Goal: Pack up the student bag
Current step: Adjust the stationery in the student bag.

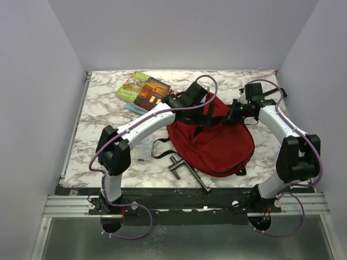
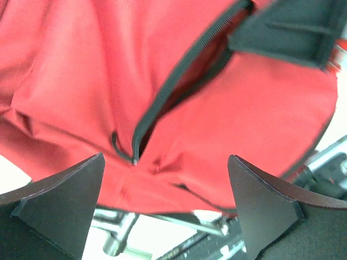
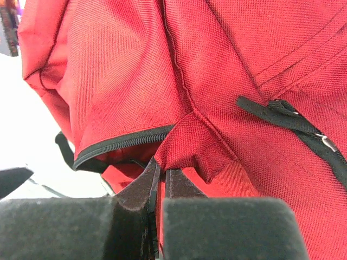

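Top: student bag (image 1: 217, 143) centre-right on table (image 1: 95, 108), books (image 1: 143, 90) far left.
Left wrist: left gripper (image 2: 165, 162) spread wide above part-open zipper (image 2: 162, 100), holding nothing.
Right wrist: right gripper (image 3: 161, 169) pinched tight on student bag fabric fold beside zipper.

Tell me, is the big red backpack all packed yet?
Not yet. The dark-red fabric backpack has its black zipper partly open. The right gripper pinches the fabric beside the opening; the left gripper hovers open over it. The colourful books and the metal T-shaped tool lie outside, unpacked.
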You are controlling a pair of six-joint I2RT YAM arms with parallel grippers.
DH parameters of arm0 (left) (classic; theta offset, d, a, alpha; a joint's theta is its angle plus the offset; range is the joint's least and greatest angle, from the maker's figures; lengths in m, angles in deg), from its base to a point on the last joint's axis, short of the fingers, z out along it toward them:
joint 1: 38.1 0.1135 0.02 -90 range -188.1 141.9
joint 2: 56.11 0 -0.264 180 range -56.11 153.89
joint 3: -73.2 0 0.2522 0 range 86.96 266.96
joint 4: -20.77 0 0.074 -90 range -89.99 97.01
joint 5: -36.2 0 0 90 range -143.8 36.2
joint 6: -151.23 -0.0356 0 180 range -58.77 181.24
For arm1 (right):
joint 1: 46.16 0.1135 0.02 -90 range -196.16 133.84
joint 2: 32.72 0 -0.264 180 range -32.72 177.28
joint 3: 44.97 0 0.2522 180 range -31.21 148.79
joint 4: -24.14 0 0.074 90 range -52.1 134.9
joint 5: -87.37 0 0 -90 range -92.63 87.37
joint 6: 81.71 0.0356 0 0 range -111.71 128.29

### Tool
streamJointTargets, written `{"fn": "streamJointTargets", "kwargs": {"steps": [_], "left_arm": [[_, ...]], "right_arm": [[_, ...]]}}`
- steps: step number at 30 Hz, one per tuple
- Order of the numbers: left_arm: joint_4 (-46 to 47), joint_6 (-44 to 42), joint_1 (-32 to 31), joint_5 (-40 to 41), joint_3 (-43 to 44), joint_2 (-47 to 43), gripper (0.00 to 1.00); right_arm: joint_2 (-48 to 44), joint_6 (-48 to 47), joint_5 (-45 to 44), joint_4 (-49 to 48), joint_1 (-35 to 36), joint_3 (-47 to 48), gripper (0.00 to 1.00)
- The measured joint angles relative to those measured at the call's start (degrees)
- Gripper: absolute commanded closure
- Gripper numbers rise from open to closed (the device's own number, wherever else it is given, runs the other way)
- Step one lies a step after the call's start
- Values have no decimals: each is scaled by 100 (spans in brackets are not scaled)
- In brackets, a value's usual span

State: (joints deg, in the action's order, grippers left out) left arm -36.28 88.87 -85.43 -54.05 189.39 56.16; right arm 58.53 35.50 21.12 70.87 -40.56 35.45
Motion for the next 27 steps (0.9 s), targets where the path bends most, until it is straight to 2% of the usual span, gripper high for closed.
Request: {"fn": "streamJointTargets", "kwargs": {"steps": [1, 4, 6, 12, 17, 21, 23, 27], "left_arm": [[35, -26, 20, -162, -133, -284, 6], [225, -24, 146, -562, -612, -1005, 8], [435, 42, 310, -828, -1023, -1381, 5], [994, 481, 1045, -1528, -2337, -1982, 1], [1596, 907, 1362, -1847, -3512, -2568, 7], [2153, 1279, 1506, -2135, -4264, -3123, 16], [2424, 1482, 1604, -2256, -4586, -3311, 21], [2824, 1792, 1753, -2538, -4881, -3254, 30]], "right_arm": [[11, -59, -109, 46, 0, 33, 81], [26, -212, -437, 127, 0, 94, 62], [17, -304, -601, 144, 0, 105, 49], [-151, -422, -1021, 402, 157, 118, 34], [-391, -243, -1338, 597, 1322, 358, 32], [-459, 256, -1003, 317, 2347, 498, 36], [-444, 518, -708, -17, 2568, 433, 44], [-302, 820, -590, -551, 2590, 249, 50]]}}
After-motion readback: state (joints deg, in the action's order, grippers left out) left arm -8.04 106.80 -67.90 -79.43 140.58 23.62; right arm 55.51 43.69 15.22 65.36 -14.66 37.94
